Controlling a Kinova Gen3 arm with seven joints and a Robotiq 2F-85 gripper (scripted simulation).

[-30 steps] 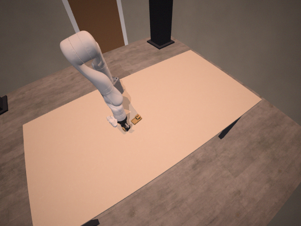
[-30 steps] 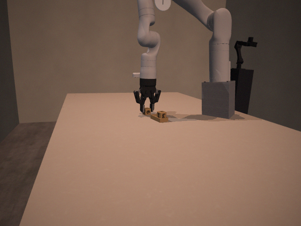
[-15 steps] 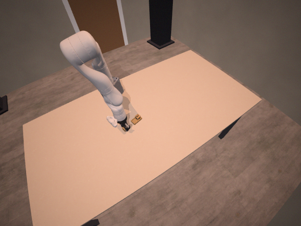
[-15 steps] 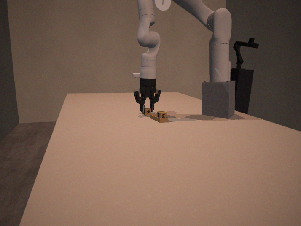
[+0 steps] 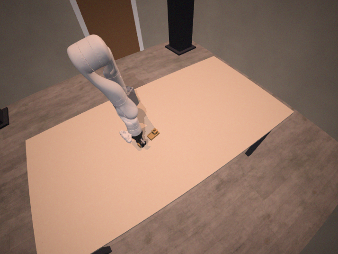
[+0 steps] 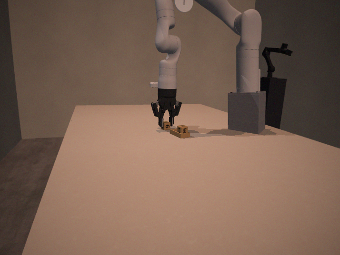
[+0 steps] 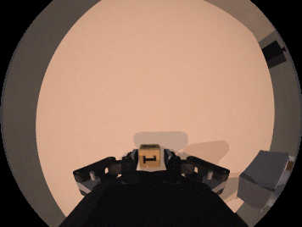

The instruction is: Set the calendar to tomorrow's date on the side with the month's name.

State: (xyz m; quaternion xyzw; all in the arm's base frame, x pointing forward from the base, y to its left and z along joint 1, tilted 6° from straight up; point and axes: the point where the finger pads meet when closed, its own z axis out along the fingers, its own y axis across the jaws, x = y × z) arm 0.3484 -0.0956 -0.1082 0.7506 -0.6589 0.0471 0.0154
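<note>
A loose wooden cube [image 5: 139,145] [image 6: 166,125] [image 7: 149,157] rests on the table beside the tray. It shows a sideways 1 on top in the wrist view and a 6 or 9 in the exterior view. My gripper [image 5: 141,143] [image 6: 166,123] [image 7: 151,154] points down around this cube, fingers part-way open on both sides of it, with a thin gap in the wrist view. The tray [image 5: 151,136] [image 6: 175,133] lies flat. A second cube [image 5: 155,131] [image 6: 182,129] stands at one end of it, showing a 2, a 3 and a partly hidden digit. The month's name is not readable.
The pale table [image 5: 191,136] [image 6: 170,186] [image 7: 157,76] carries the arm's grey base block [image 5: 133,96] [image 6: 246,111] [image 7: 265,169], set back from the cubes. The tray is close beside the gripper. The black pedestal [image 5: 180,27] [image 6: 271,101] stands off the table.
</note>
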